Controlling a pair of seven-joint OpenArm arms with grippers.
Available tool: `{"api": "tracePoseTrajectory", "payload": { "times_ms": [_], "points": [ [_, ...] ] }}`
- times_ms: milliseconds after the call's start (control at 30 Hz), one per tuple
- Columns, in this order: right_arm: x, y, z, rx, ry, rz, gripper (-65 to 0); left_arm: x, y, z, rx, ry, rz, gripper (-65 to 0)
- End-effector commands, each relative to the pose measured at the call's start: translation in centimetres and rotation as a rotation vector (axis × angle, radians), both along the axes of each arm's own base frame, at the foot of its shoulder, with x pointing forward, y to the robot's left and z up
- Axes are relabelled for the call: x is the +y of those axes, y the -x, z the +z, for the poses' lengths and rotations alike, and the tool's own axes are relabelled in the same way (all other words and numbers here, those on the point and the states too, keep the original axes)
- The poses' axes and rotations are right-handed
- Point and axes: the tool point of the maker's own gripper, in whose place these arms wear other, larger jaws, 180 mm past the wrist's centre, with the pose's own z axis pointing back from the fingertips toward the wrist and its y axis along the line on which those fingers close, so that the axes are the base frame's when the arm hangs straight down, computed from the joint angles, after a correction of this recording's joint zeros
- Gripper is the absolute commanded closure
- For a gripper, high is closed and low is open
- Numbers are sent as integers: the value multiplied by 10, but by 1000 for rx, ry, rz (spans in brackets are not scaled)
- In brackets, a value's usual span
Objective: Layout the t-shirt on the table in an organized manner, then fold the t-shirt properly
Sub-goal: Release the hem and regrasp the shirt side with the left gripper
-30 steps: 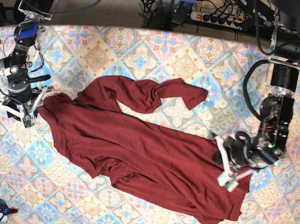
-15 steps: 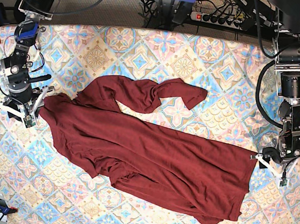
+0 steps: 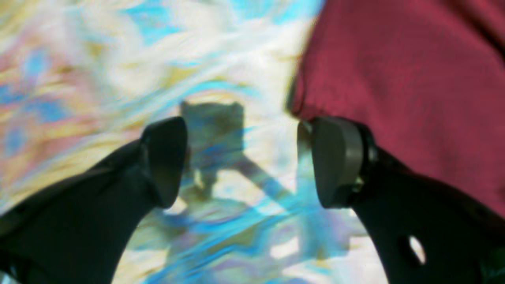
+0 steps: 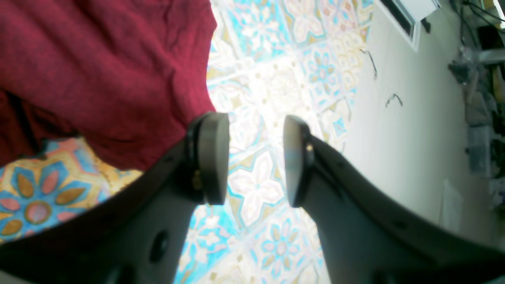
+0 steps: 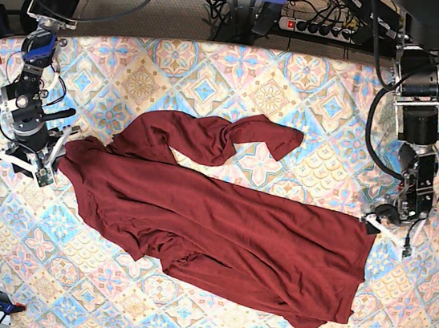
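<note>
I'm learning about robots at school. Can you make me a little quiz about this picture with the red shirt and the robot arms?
1. True or false: the t-shirt is folded into a neat square.
2. Which gripper has its jaws open with only table between them: A left gripper, B right gripper, C both?
3. Fill in: one long sleeve lies bunched toward the ___ edge of the table in the base view.

Key: 1 false, it lies spread and wrinkled. 2 C. 3 far.

Bare table behind t-shirt gives passage
</note>
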Motion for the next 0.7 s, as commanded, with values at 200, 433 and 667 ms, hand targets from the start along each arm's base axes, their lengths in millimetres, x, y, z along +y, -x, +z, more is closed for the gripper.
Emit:
{"api": "tracePoseTrajectory", "payload": {
  "times_ms": [200,433,667],
  "points": [
    [-4,-8,19,-58,16,5,-221,-31,-36,16,-74,-20,-82,-485],
    [-4,-8,20,-62,15,4,-221,-66,-42,8,-77,16,-125,-436],
    [-4,-9,20,-58,16,5,-221,-117,-40,-1,-38,104,-289,0]
  ]
}}
